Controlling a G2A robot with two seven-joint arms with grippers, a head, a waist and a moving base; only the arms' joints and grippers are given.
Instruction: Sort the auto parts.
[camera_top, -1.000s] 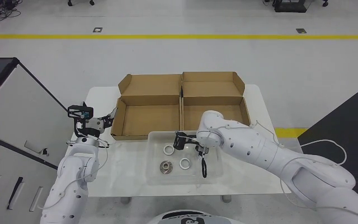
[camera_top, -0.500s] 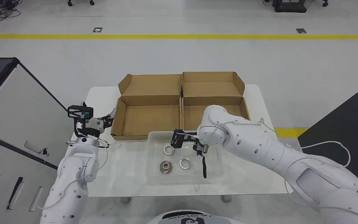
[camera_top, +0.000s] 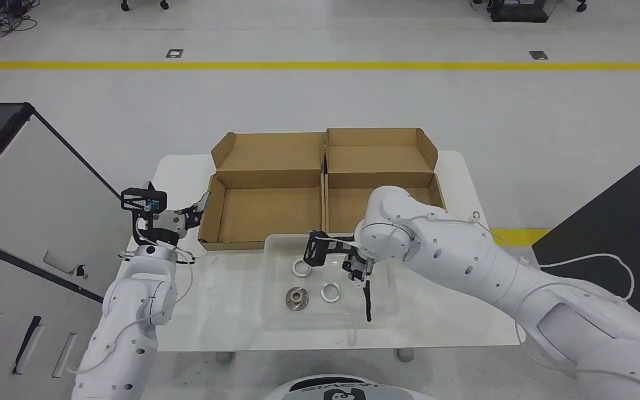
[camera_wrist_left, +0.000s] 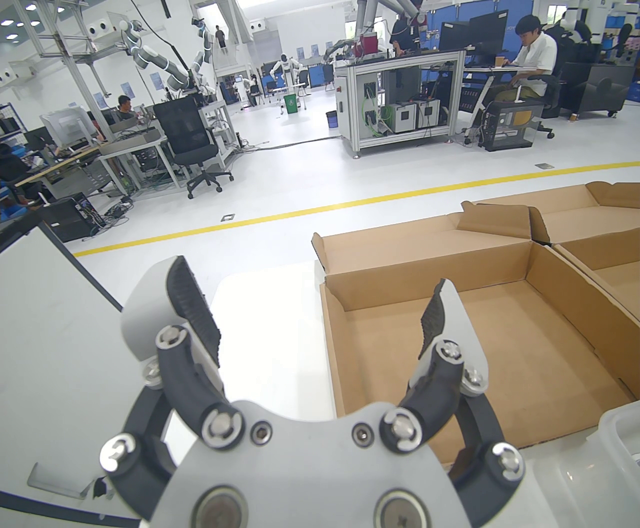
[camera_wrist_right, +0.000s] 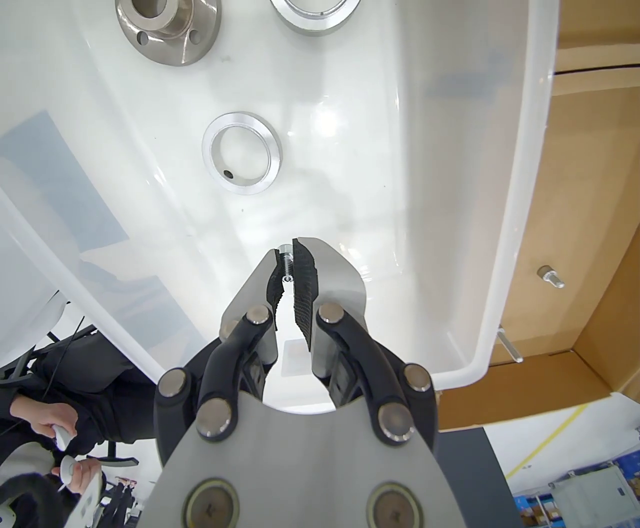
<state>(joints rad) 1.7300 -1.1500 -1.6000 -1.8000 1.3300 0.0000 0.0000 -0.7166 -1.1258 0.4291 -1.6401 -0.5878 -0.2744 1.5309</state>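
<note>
Right wrist view puts the small bolt (camera_wrist_right: 285, 261) at the very tips of my right jaws, closed on its threaded shank, above the floor of the white bin (camera_wrist_right: 522, 150). I judge it light, stiff and slick, apt to pivot in so shallow a pinch; the threads give the surest hold. My left jaws stand wide apart and empty beside a cardboard box (camera_wrist_left: 475, 340).

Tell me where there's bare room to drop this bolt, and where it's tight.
The box beside the left gripper has a fully bare floor. The other box is mostly bare around a loose bolt. The bin is crowded near two rings and a flange; the right gripper, with the held bolt, hangs over its bare end.
</note>
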